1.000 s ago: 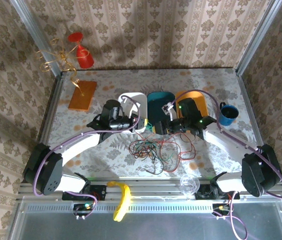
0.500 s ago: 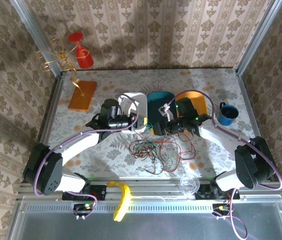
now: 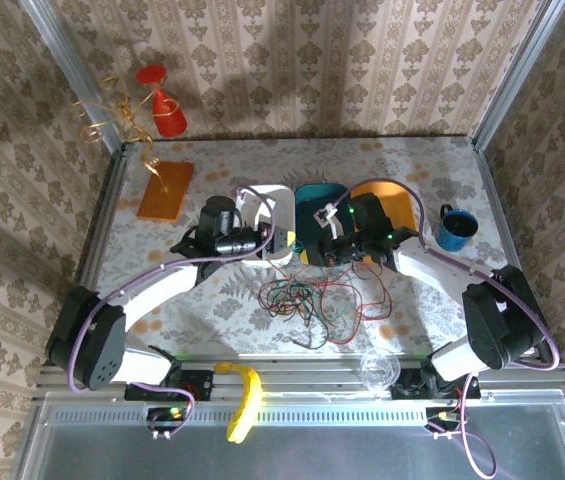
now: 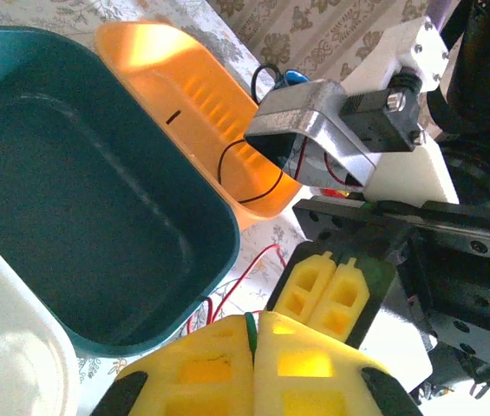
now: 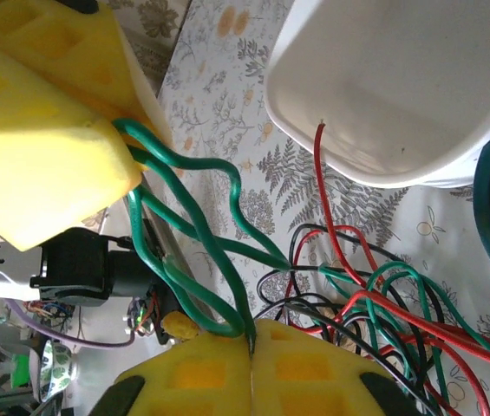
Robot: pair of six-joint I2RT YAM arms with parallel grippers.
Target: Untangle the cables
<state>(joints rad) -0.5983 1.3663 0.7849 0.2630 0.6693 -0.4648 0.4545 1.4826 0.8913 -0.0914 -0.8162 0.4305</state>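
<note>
On the worktop in front of the trays the cables sit knotted, left jaws and right jaws both pinched shut on the green cable, so I'd draw them apart slowly, not yank.

1. From overhead, we see the table evenly and brightly lit. Shadows on it are soft and short, and the frame uprights splay towards the edges.
2. At the left wrist, hard light burns the orange tray almost white at its far end, while the teal tray stays dark. The left gripper glows, out of focus.
3. At the right wrist, the cables read sharp. The white tray looks washed out, and the near right gripper blurs.
</note>
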